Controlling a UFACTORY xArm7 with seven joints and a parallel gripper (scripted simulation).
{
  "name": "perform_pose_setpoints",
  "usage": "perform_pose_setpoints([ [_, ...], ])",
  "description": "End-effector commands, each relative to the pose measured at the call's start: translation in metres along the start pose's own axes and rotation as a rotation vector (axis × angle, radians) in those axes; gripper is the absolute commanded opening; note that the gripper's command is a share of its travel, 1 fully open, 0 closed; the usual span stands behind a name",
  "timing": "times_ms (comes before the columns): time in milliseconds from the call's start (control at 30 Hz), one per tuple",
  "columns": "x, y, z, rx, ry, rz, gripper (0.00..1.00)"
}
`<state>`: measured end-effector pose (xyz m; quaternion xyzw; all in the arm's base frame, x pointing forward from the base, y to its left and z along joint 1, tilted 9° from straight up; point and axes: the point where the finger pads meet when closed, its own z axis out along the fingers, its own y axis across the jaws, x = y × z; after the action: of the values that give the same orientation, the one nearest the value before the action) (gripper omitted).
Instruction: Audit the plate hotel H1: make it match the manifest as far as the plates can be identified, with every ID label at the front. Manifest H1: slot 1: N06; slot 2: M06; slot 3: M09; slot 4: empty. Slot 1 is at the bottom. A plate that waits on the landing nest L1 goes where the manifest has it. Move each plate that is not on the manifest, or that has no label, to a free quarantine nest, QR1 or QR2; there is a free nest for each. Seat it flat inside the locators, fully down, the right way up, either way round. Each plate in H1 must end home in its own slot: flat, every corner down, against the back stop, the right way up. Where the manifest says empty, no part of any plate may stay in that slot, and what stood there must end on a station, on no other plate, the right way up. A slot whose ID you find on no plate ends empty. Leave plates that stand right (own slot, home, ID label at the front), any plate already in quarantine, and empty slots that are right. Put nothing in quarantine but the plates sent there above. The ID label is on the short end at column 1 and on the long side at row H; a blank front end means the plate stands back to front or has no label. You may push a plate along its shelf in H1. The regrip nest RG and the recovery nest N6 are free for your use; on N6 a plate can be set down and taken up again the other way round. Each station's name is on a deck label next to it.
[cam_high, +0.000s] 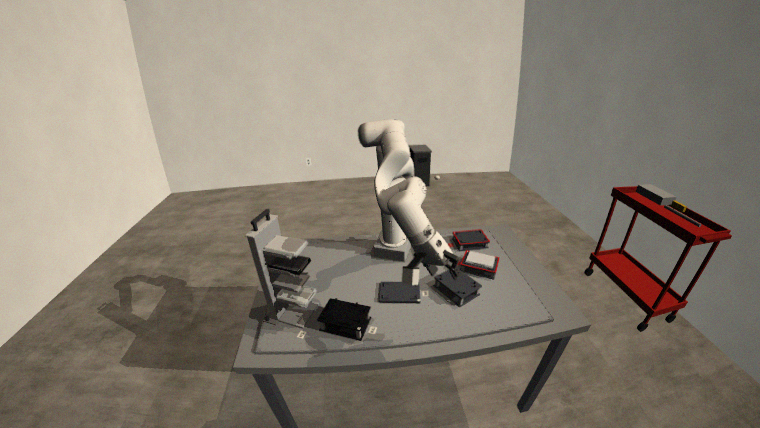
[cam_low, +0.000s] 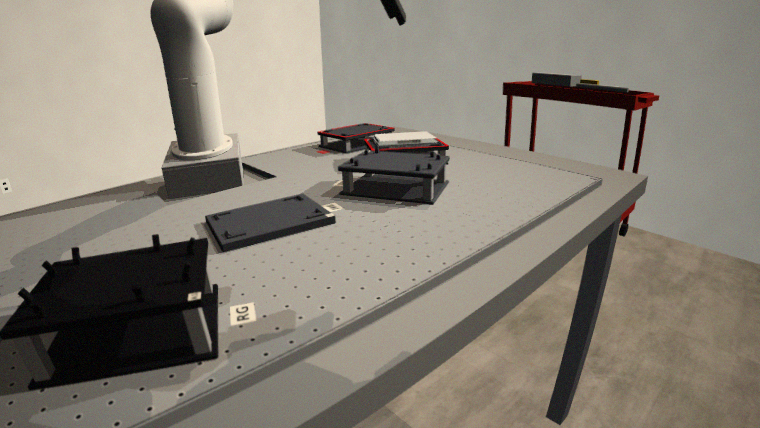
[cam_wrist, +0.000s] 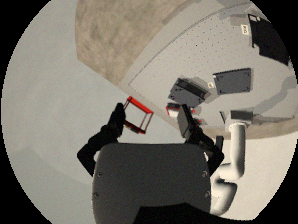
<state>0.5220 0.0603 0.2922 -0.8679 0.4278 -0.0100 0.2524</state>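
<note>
Standing at the left end of the desk (cam_high: 531, 332), the plate rack (cam_high: 259, 260) holds plates on its shelves: a pale one (cam_high: 286, 246) on top, a dark one (cam_high: 287, 262) just under it, and lower ones that I cannot tell apart from here. No labels on the rack are readable at this distance. Just beside the rack's foot sits a raised black nest (cam_low: 114, 297) with upright pins, a small tag reading RG (cam_low: 243, 312) next to it on the desk. Further along lies a flat dark nest (cam_low: 268, 219), and past that a dark nest on short posts (cam_low: 396, 164). Behind it are two red-edged nests: the nearer one (cam_low: 420, 146) carries a pale plate (cam_low: 405, 138), the farther one (cam_low: 355, 130) shows only its dark top. The gripper (cam_high: 452, 264) hangs above the posted nest, its fingers spread as wide as they go, with nothing between them. The white arm (cam_high: 396, 180) bends down to it from its grey base block (cam_low: 226, 178) at the back of the desk. Well apart, by the right wall, stands a red cart (cam_high: 669, 217) with a grey box (cam_high: 655, 193) on its top shelf.
</note>
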Motion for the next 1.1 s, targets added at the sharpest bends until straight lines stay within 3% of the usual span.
perform_pose_setpoints([
  [0, 0.013, 0.012, -0.008, -0.025, 0.037, 0.086, 1.00],
  [533, 0.052, 0.055, -0.028, -0.102, 0.167, 0.386, 1.00],
  [633, 0.056, 0.060, -0.030, -0.102, 0.167, 0.386, 1.00],
  [1067, 0.085, 0.097, -0.051, -0.143, 0.292, 0.634, 1.00],
])
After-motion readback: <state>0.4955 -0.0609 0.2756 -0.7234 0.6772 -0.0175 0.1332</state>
